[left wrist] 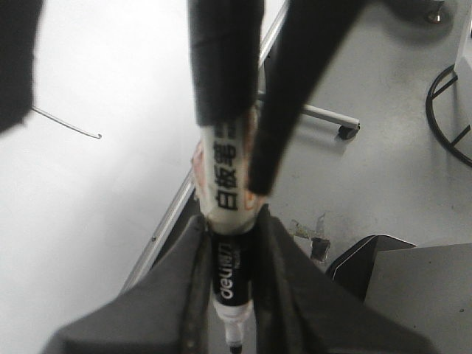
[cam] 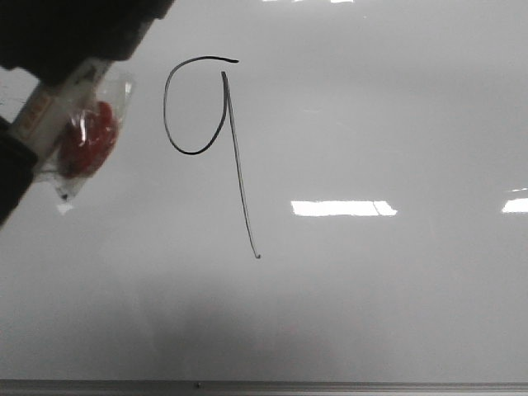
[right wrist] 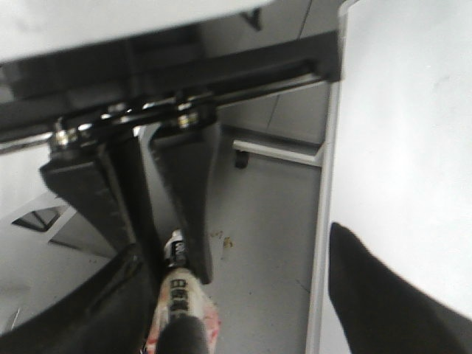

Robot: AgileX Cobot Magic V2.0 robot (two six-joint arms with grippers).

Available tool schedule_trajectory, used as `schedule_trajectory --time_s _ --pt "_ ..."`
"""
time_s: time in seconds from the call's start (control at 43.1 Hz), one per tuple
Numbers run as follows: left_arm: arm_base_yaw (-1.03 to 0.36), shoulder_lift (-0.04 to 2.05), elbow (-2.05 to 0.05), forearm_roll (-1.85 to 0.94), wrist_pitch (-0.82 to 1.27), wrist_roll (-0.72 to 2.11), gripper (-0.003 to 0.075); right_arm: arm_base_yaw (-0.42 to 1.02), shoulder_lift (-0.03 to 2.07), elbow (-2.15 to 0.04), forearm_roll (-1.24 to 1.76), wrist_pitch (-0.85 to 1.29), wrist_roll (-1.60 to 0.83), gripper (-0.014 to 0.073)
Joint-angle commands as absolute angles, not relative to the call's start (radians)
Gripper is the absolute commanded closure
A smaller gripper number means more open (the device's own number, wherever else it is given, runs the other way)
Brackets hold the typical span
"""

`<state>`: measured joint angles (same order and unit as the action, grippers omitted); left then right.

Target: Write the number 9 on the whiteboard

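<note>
Board: we see a large glossy pale grey-white whiteboard (cam: 396, 124) with a thin grey metal frame edge along its near side; bright rectangular light glints lie on it

Figure: a thin black hand-drawn number 9 (cam: 223, 140) sits up and left of the board's middle; oval loop above, long slightly slanted tail running down toward the frame edge; it looks complete to us

Marker: a white-barrelled whiteboard marker with black printed lettering (left wrist: 225, 184) lies in both wrist views; its long axis runs from one gripper to the other

Left gripper (left wrist: 232, 243): fingers clamped on the marker's dark lower barrel; off the board's left side, clear of the figure

Right gripper (right wrist: 158, 221): fingers open around the marker's far end, as far as we can tell

Key relation: the 9 lies to the right of the held marker; the left arm is nearer; the tip is off the surface

Judgement: writing seems done; we expect only a retreat
</note>
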<state>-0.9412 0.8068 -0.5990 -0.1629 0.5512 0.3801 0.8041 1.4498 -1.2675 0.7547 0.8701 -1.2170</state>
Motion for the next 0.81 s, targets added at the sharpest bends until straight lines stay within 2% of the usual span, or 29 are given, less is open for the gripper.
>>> schedule_trajectory --time_s 0.0,0.185,0.371,0.533,0.742,0.788 --pt "-0.949 0.804 -0.632 -0.148 0.481 0.371 0.0739 0.771 1.362 -1.302 0.806 0.834 -1.148 0.0055" --pt "-0.898 0.805 -0.632 -0.112 0.481 0.286 0.0739 0.626 1.228 -1.23 0.738 0.837 -1.023 0.006" --pt "-0.726 0.805 -0.632 -0.108 0.481 0.231 0.0739 0.448 1.014 -1.056 0.733 0.817 -0.989 0.0169" --pt "-0.524 0.805 -0.632 -0.108 0.481 0.227 0.0739 0.309 0.802 -0.845 0.733 0.769 -0.972 0.0336" --pt "-0.286 0.805 -0.632 -0.112 0.468 0.225 0.0739 0.195 0.539 -0.587 0.733 0.743 -0.969 0.0668" --pt "-0.241 0.805 -0.632 -0.116 0.459 0.225 0.0739 0.185 0.488 -0.537 0.734 0.73 -0.958 0.0653"
